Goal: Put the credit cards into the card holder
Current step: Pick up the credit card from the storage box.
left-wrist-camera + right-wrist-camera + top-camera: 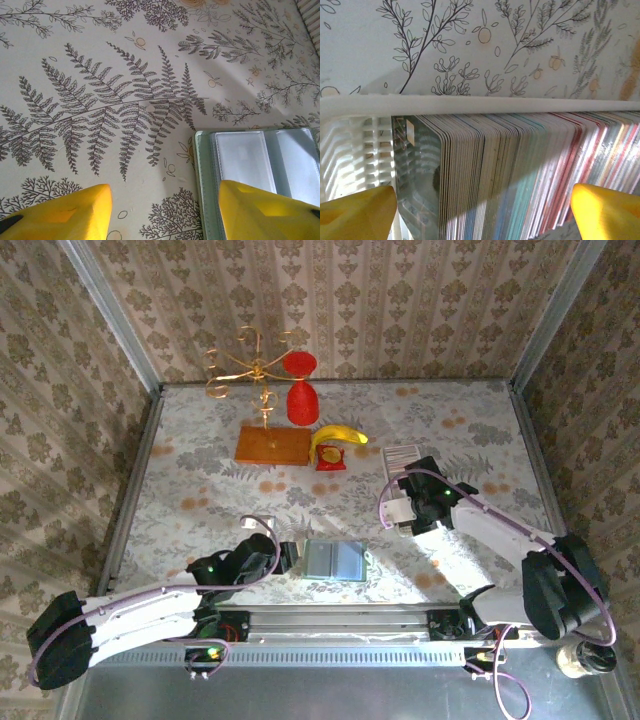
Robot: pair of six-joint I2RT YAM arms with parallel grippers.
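Wide right claw (482, 212) over edge-up credit cards (520, 165)

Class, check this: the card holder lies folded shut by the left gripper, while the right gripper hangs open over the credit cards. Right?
No: the left wrist view shows the card holder lying open, clear pockets up. The rest holds: it is by the left gripper, and the right gripper hangs open over the credit cards.

Cream tablecloth (125, 100), grey fern print, small orange fruits. Pale grey-green card holder (202, 175), bluish-grey panels. Credit cards (520, 175) striped white, teal, pink, red. White tray (470, 105). Yellow fingers (65, 215). Yellow banana (338, 436). Red goblet (302, 400). Beige damask wallpaper (400, 300).
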